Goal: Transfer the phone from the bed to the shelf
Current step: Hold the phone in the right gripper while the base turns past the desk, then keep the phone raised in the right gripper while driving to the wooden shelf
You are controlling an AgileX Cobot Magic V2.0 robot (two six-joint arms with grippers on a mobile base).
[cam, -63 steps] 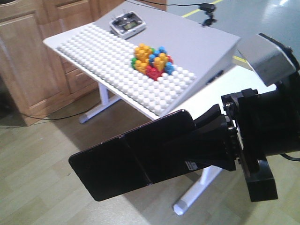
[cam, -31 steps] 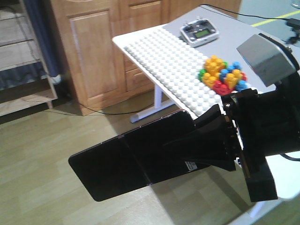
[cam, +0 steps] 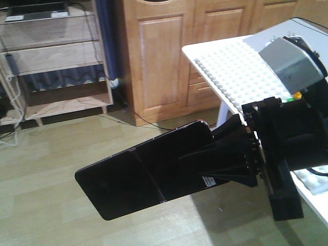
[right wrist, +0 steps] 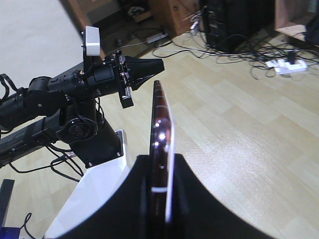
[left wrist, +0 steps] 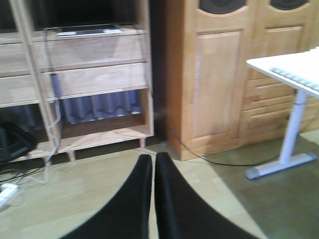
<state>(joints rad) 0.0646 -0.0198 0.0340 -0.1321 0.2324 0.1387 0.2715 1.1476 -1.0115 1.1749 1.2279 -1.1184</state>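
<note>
My right gripper (cam: pixel 205 159) is shut on the phone (cam: pixel 138 174), a glossy black slab with a crease across its middle, held tilted above the wood floor. The right wrist view shows the phone (right wrist: pixel 160 124) edge-on, its pinkish rim upright between the black fingers (right wrist: pixel 194 199). My left gripper (left wrist: pixel 152 160) is shut with nothing in it, pointing at the floor in front of the shelf (left wrist: pixel 94 79). That shelf (cam: pixel 56 56) belongs to a pale wooden unit at the far left. The bed is out of view.
A brown wooden cabinet (cam: pixel 169 56) stands right of the shelving unit. A white table with a studded board (cam: pixel 230 66) is at the right; its foot (left wrist: pixel 279 167) rests on the floor. A cable (left wrist: pixel 209 160) trails there. A grey laptop (left wrist: pixel 84 31) lies on an upper shelf.
The whole scene has slid to the right: the table with the coloured bricks is now at the right edge, the bricks mostly hidden, and the cabinet and shelving unit have come in. The phone stays gripped the same way.
</note>
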